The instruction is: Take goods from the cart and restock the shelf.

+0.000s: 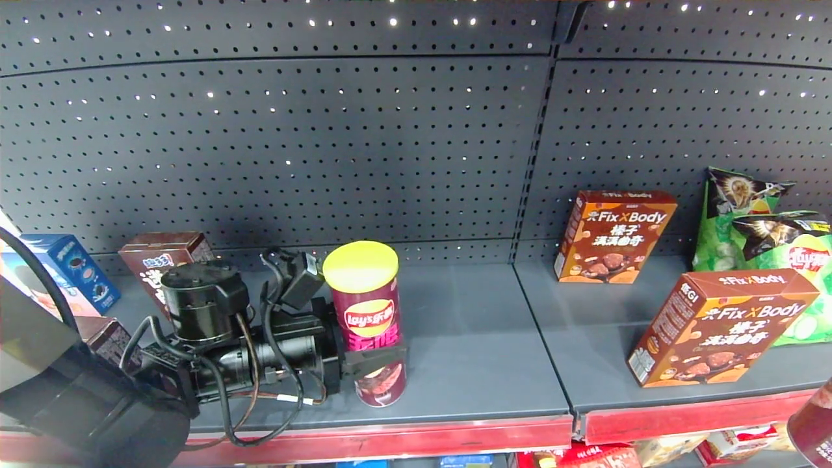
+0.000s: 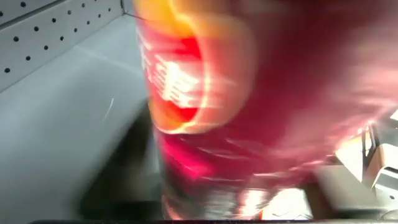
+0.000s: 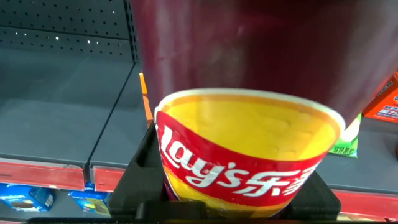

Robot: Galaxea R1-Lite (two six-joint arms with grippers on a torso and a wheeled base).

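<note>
Head view | left end effector (image 1: 375, 359) horizontal | releasing upright can (image 1: 366, 305) on shelf (image 1: 468, 338)

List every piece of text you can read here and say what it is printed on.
"Lay's", Chinese characters beside it: left can, on the shelf between the left tool's opening fingers.
"Lay's", Chinese characters beside it: right can, held in the right tool.
"Fix X Body": back brown box.
"Fix X Body": front brown box.
Too small or blurred: the boxes' other print, green bags, blue box.
</note>
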